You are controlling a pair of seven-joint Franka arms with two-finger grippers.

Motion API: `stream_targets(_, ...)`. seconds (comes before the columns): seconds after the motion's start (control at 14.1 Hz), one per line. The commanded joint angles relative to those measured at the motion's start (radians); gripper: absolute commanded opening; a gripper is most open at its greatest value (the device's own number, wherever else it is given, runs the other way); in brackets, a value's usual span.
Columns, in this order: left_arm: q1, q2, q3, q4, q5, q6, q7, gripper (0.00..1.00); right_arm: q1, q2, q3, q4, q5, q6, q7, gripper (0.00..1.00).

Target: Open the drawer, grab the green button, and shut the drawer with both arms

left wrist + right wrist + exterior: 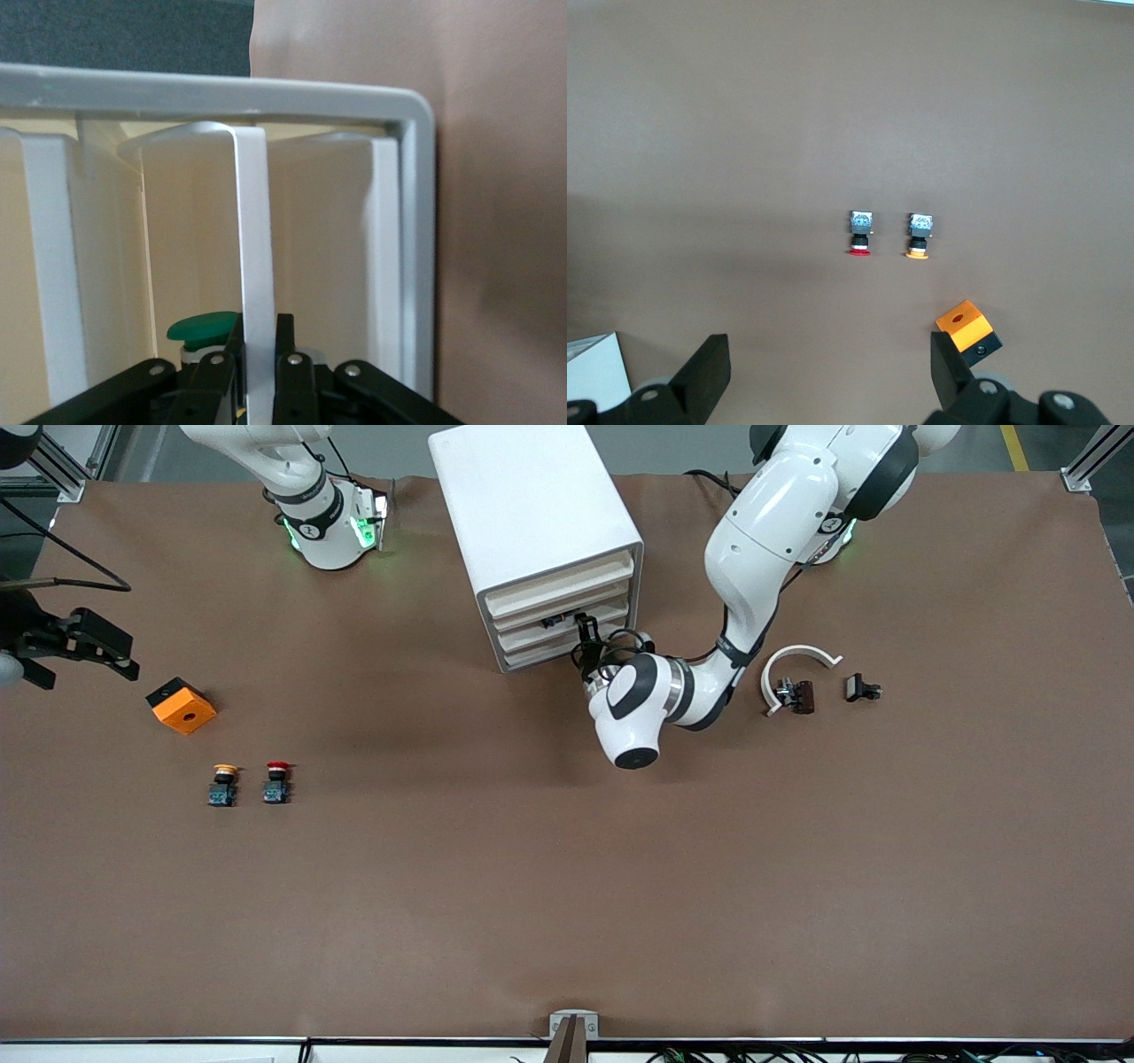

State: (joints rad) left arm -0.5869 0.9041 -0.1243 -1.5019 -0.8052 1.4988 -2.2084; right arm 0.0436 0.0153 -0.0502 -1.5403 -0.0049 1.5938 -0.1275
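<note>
left claw (pixel 585 631): at the front of the cabinet (pixel 532 514), over the counter (pixel 567 886), at the second drawer (pixel 567 615) from the top. Fingers (pixel 285 354) closed down to a narrow gap, pinching the thin white front lip (pixel 255 266) of that drawer, one finger on each face of it. Nothing else in its grip.
drawer: the lip runs straight out from between the left claw's fingers; drawer interior is cream, lying just past the fingertips.
button (pixel 204 329): the green cap shows, inside the drawer, right beside the left claw's fingers and close to the lip. Cannot tell if it touches a finger. Only its dark body is visible from the front view.
right claw (pixel 80 646): waiting at the right arm's end of the counter, up in the air. Fingers (pixel 709 367) spread wide, nothing between them, touching nothing.
orange block (pixel 182 706): on the counter just beside the right claw, apart from it.
yellow button (pixel 223 784), red button (pixel 277 781): side by side on the counter, near the orange block, nearer the front camera than it.
white curved piece (pixel 797 664), two small black parts (pixel 864 688): on the counter beside the left arm's forearm, well apart from the left claw.
</note>
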Motion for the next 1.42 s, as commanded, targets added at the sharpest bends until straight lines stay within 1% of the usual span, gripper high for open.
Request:
stream_targets(0.0, 0.027, 0.009, 0.037, 0.067, -0.003, 0.003, 0.001, 0.00, 0.009, 0.015, -0.003, 0.015, 0.016, -0.003, 0.003, 1.00)
stream_targets(0.14, 0.061, 0.012, 0.046, 0.113, -0.005, 0.003, 0.004, 0.00, 0.053, 0.026, -0.003, 0.015, 0.016, -0.006, 0.040, 1.00)
stream_targets(0.28, 0.097, 0.013, 0.046, 0.140, -0.006, 0.009, 0.009, 0.00, 0.138, 0.037, -0.003, 0.014, 0.016, -0.009, 0.258, 1.00)
stream_targets(0.43, 0.137, 0.021, 0.046, 0.161, -0.006, 0.017, 0.030, 0.01, 0.260, 0.070, -0.003, 0.014, 0.014, -0.009, 0.539, 1.00)
stream_targets(0.5, 0.145, 0.022, 0.046, 0.161, -0.006, 0.029, 0.041, 0.08, 0.313, 0.089, -0.003, 0.014, 0.014, -0.008, 0.648, 1.00)
stream_targets(0.57, 0.148, 0.022, 0.048, 0.163, -0.006, 0.035, 0.055, 0.29, 0.376, 0.113, -0.003, 0.014, 0.016, -0.003, 0.769, 1.00)
stream_targets(0.64, 0.153, 0.022, 0.051, 0.163, -0.005, 0.037, 0.064, 0.55, 0.424, 0.136, -0.002, 0.014, 0.020, 0.001, 0.877, 1.00)
stream_targets(0.78, 0.174, 0.013, 0.055, 0.164, -0.005, 0.035, 0.069, 0.88, 0.527, 0.178, -0.002, 0.012, 0.034, 0.076, 1.096, 1.00)
stream_targets(0.85, 0.183, 0.010, 0.055, 0.176, -0.005, 0.034, 0.067, 1.00, 0.562, 0.208, -0.003, 0.012, 0.045, 0.104, 1.180, 1.00)
stream_targets(0.92, 0.186, 0.009, 0.057, 0.196, 0.006, 0.029, 0.067, 1.00, 0.599, 0.242, -0.003, 0.012, 0.061, 0.133, 1.266, 1.00)
stream_targets(0.99, 0.187, 0.004, 0.080, 0.213, 0.014, 0.029, 0.067, 1.00, 0.626, 0.270, -0.003, 0.011, 0.077, 0.170, 1.334, 1.00)
stream_targets(1.14, 0.173, -0.020, 0.176, 0.253, 0.066, 0.032, 0.072, 1.00, 0.689, 0.325, -0.003, 0.009, 0.089, 0.219, 1.487, 1.00)
stream_targets(1.21, 0.182, -0.021, 0.204, 0.276, 0.073, 0.032, 0.090, 1.00, 0.722, 0.353, -0.003, 0.008, 0.089, 0.247, 1.578, 1.00)
stream_targets(1.35, 0.182, -0.046, 0.280, 0.288, 0.102, 0.037, 0.220, 1.00, 0.775, 0.397, -0.003, 0.006, 0.091, 0.302, 1.716, 1.00)
